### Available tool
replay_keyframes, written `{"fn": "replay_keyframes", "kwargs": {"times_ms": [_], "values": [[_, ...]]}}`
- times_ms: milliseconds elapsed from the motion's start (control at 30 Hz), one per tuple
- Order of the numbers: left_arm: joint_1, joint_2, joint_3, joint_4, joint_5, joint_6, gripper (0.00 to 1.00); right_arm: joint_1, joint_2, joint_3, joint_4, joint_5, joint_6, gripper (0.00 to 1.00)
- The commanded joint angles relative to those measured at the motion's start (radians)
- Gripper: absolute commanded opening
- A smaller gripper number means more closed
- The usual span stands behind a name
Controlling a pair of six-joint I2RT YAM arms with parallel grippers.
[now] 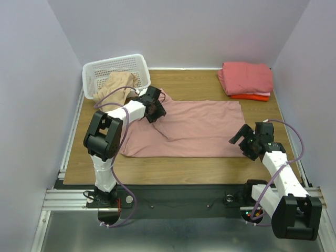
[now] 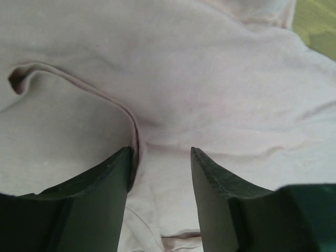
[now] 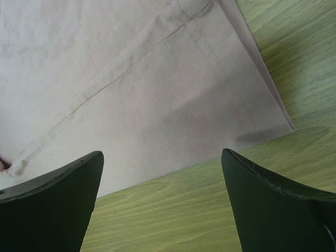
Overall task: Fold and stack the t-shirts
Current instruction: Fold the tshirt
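Observation:
A dusty-pink t-shirt [image 1: 194,128] lies spread flat across the middle of the table. My left gripper [image 1: 156,115] hangs over its upper left part, near the collar. In the left wrist view the left gripper [image 2: 160,152] is open, with pink cloth [image 2: 210,79] lying under the gap and a raised fold running up to the left finger [image 2: 105,184]. My right gripper [image 1: 237,137] is open by the shirt's near right corner. In the right wrist view the right gripper [image 3: 163,155] reaches just over the shirt's near edge with its fingertips.
A white lattice basket [image 1: 113,65] at the back left holds a crumpled beige shirt [image 1: 116,86]. A stack of folded salmon-pink shirts [image 1: 247,77] with an orange-red one [image 1: 251,97] at the bottom sits at the back right. Bare wooden table [image 1: 173,167] runs along the near edge.

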Motion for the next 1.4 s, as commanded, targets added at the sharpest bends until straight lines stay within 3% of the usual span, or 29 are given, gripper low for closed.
{"fn": "replay_keyframes", "kwargs": {"times_ms": [0,300,533,600,767,833,1133,1367], "values": [[-0.013,-0.019,0.052,0.019,0.041,0.016,0.6,-0.003,-0.008,0.019,0.02,0.0,-0.01,1.0],[-0.035,-0.076,-0.017,0.013,-0.014,0.019,0.82,-0.003,-0.008,0.019,0.023,-0.011,-0.014,1.0],[-0.035,-0.033,0.101,-0.016,-0.04,0.096,0.85,-0.003,-0.011,0.011,0.028,-0.016,-0.016,1.0],[-0.033,-0.019,0.176,-0.042,-0.089,0.123,0.99,-0.003,-0.011,0.01,0.031,-0.016,-0.017,1.0],[-0.031,0.047,0.364,-0.145,-0.111,0.194,0.98,-0.003,-0.001,0.011,0.033,-0.033,-0.023,1.0],[-0.035,0.017,0.327,-0.14,-0.098,0.186,0.98,-0.003,-0.008,0.01,0.033,-0.028,-0.023,1.0],[-0.057,-0.299,-0.222,0.106,0.023,0.099,0.98,-0.003,-0.007,0.01,0.036,-0.04,-0.028,1.0],[-0.068,-0.234,-0.262,0.176,0.052,0.073,0.98,-0.001,-0.008,0.005,0.037,-0.05,-0.031,1.0]]}}
